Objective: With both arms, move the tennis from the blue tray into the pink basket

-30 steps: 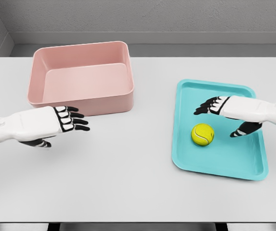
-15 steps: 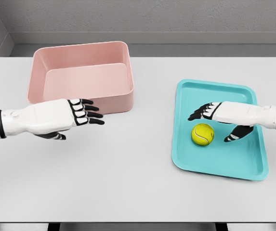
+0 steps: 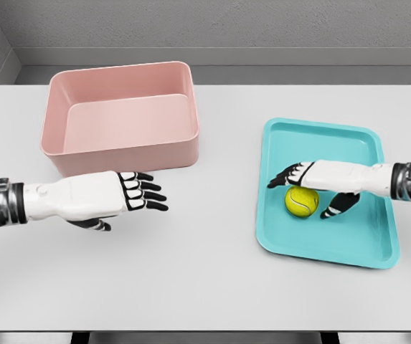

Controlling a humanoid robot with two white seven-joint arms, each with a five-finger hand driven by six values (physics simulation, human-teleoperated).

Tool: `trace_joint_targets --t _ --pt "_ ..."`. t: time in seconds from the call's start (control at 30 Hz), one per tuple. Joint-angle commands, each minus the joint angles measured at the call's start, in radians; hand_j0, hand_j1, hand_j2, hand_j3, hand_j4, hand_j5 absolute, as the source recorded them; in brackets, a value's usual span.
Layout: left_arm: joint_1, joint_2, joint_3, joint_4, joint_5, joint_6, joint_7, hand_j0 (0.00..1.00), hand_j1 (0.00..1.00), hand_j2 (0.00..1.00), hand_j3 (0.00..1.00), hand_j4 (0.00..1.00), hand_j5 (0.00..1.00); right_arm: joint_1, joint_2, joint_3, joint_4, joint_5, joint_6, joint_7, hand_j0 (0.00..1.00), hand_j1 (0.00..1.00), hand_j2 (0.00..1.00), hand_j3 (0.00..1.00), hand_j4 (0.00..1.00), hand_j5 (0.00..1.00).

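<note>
- The tennis ball (image 3: 302, 201) is sitting inside the blue tray (image 3: 366, 247), toward its left half, resting on the tray floor; no part of the transfer is completed at this point.
- The right hand (image 3: 313, 188) is hovering directly over the ball with fingers spread, the thumb reaching down on the ball's right side and the fingertips extending past its upper left. Contact cannot be confirmed; the ball is not being lifted.
- The left hand (image 3: 119, 197) is moving above the table (image 3: 205, 287) in front of the pink basket (image 3: 119, 115), fingers extended and slightly apart, gripping nothing.
- Remaining steps, as judged: closing on the ball, lifting it, handing it across to the left hand, and releasing it into the basket.
- The ball is appearing yellow-green with a pale curved seam, round and undeformed.
- The basket is standing open-topped, with nothing showing inside it.
</note>
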Motion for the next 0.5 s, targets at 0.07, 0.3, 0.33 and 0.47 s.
trace_joint_targets --t 0.07,0.3,0.33,0.47 --pt "-0.029 0.016 -0.009 0.000 0.006 0.001 0.000 1.00 1.00 1.00 1.00 1.00 1.00 0.000 0.011 0.010 0.013 -0.006 0.002 0.002 1.00 1.00 1.00 1.00 1.00 1.00" --pt "-0.117 0.010 -0.009 0.000 0.003 0.001 0.002 1.00 1.00 1.00 1.00 1.00 1.00 0.000 0.011 0.010 0.015 -0.005 0.002 0.004 0.91 0.91 0.91 0.91 0.91 0.91" --pt "-0.130 0.010 -0.009 0.000 0.003 0.001 0.002 1.00 1.00 1.00 1.00 1.00 1.00 0.000 0.011 0.010 0.016 -0.005 0.002 0.004 0.90 0.90 0.90 0.90 0.90 0.90" --pt "-0.161 -0.007 -0.008 -0.002 0.150 0.001 0.011 1.00 1.00 1.00 1.00 1.00 1.00 0.000 0.011 0.010 0.016 -0.005 0.002 0.004 0.86 0.86 0.86 0.86 0.86 0.86"
